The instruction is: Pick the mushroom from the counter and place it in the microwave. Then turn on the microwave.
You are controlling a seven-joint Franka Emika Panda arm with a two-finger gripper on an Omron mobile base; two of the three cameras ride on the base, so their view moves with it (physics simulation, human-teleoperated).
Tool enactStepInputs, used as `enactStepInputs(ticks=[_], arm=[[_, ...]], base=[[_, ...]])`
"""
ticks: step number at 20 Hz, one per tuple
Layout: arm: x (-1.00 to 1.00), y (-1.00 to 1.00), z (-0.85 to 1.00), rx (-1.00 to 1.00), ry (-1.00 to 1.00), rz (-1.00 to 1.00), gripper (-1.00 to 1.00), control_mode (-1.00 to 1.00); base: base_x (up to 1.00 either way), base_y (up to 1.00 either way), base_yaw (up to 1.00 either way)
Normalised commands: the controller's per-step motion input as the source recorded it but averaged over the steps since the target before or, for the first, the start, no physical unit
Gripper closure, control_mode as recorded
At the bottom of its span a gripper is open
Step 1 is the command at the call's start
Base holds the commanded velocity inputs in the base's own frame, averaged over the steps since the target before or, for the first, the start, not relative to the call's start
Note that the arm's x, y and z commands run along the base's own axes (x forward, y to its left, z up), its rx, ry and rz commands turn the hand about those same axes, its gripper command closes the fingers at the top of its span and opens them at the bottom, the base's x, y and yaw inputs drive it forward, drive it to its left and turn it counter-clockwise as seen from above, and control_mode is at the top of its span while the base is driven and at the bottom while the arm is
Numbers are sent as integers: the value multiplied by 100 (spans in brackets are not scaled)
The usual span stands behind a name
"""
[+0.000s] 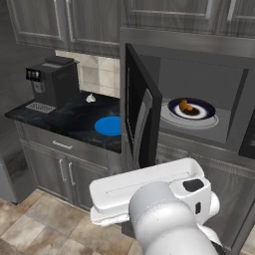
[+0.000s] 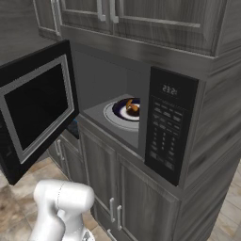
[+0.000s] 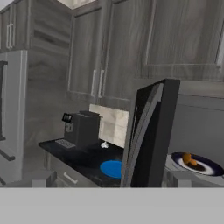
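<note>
**A:** Where is the mushroom sitting right now?

**B:** The mushroom (image 1: 186,105), a small orange-brown lump, is lying on a dark plate (image 1: 199,115) inside the microwave (image 1: 234,104), right of centre in the left base view. In the right base view it is showing at the middle of the frame, just left of the button panel (image 2: 165,124). It is off the worktop (image 1: 69,119), which is stretching across the left middle of the left base view.

**A:** So what is the coming move turning on?

**B:** On the microwave door (image 1: 141,112), I judge. It is standing wide open, swinging out towards the camera, edge-on at the centre of the left base view. In the hand view the door is filling the centre of the frame as a tall dark slab, its long axis running top to bottom. The mushroom is showing past it at the lower right, and the worktop with a blue disc (image 3: 111,168) at the lower left.

**A:** And the gripper?

**B:** Its fingers are standing fully apart, holding nothing. The hand is hanging back from the microwave, looking at the door's edge, with the open cavity to the right.

**A:** What does that suggest?

**B:** The placing looks done. Closing the door probably means reaching around its left face and pushing it towards the right of the frame, before pressing anything on the panel.
</note>
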Motion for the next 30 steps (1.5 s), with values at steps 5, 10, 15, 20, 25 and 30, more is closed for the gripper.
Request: enactStepInputs(ticks=[5, 10, 15, 20, 25, 30], arm=[[27, 7, -12, 0, -2, 0, -100, -100], [31, 0, -11, 0, 0, 0, -100, -100], [21, 10, -18, -2, -1, 0, -100, -100], [14, 11, -18, -1, -3, 0, -100, -100], [21, 2, -11, 0, -1, 0, -100, -100], [21, 0, -12, 0, 0, 0, -100, -100]], base=[[0, 0, 0], [0, 0, 0], [0, 0, 0], [0, 0, 0], [0, 0, 0], [0, 0, 0]])
